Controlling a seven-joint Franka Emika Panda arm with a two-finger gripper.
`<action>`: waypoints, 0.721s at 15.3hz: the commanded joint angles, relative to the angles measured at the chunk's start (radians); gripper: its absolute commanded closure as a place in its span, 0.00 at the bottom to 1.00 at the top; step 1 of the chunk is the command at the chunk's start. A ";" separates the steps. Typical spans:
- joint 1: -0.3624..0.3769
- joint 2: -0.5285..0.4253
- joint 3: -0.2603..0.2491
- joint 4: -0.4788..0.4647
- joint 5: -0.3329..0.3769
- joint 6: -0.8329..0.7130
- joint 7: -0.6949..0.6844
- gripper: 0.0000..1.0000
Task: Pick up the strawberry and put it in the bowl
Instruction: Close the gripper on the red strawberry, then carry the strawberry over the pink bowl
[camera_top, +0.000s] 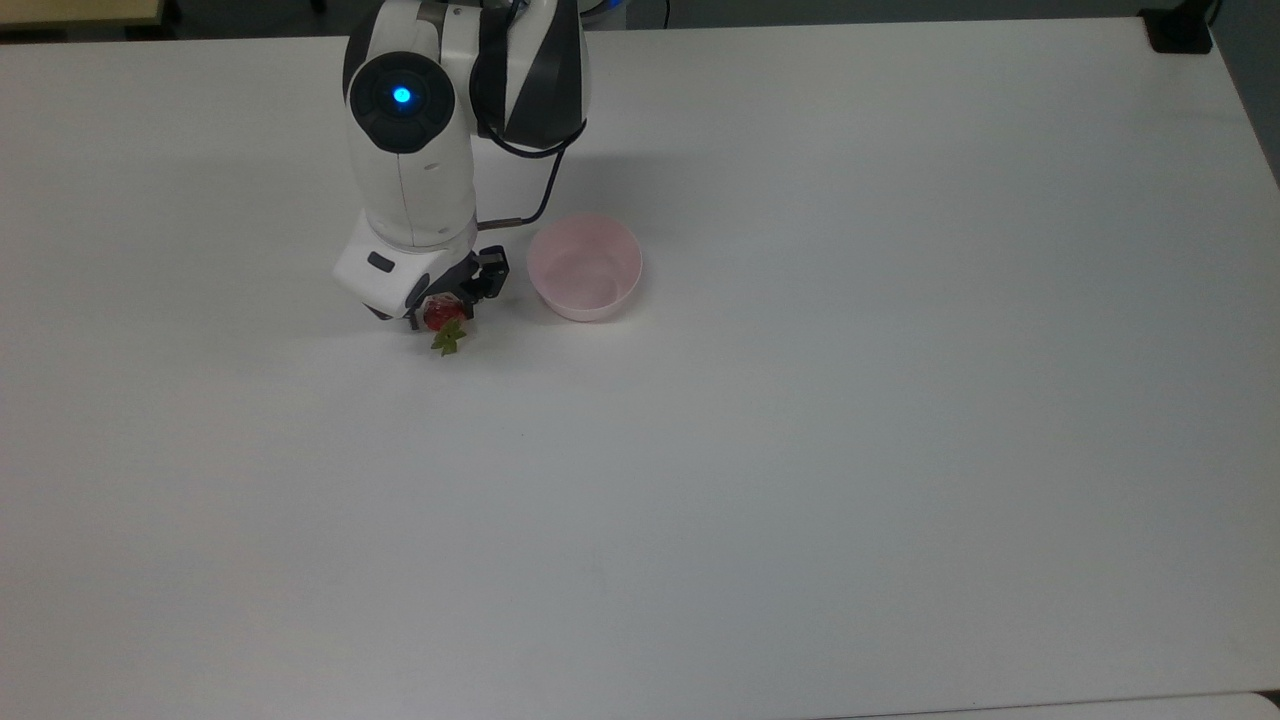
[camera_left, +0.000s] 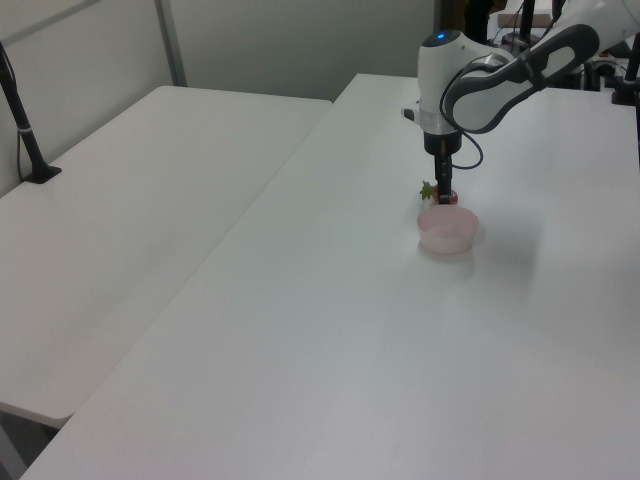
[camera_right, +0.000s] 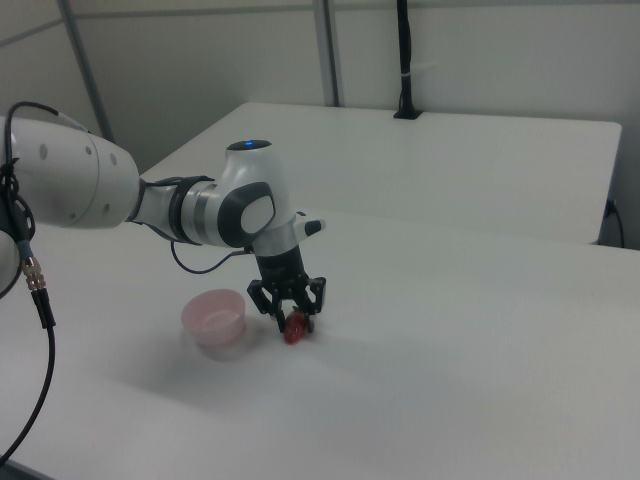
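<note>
- Your black two-finger gripper (camera_right: 293, 322) is down at the white table (camera_top: 800, 450), its fingers apart and straddling the small glossy red strawberry with a green leafy cap (camera_top: 444, 318); I can't tell whether the pads touch it.
- The strawberry lies on the table just beside the round pale pink plastic bowl (camera_top: 584, 265), on the top view's left of it.
- It looks light, slick and prone to roll; grip the red body across its widest part, not the leaves.
- Count: one strawberry, one bowl.
</note>
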 joint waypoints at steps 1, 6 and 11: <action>0.006 -0.007 0.012 0.005 0.078 0.009 0.022 0.65; 0.000 -0.105 0.044 0.005 0.098 -0.115 0.022 0.75; 0.003 -0.161 0.115 0.005 0.132 -0.240 0.055 0.74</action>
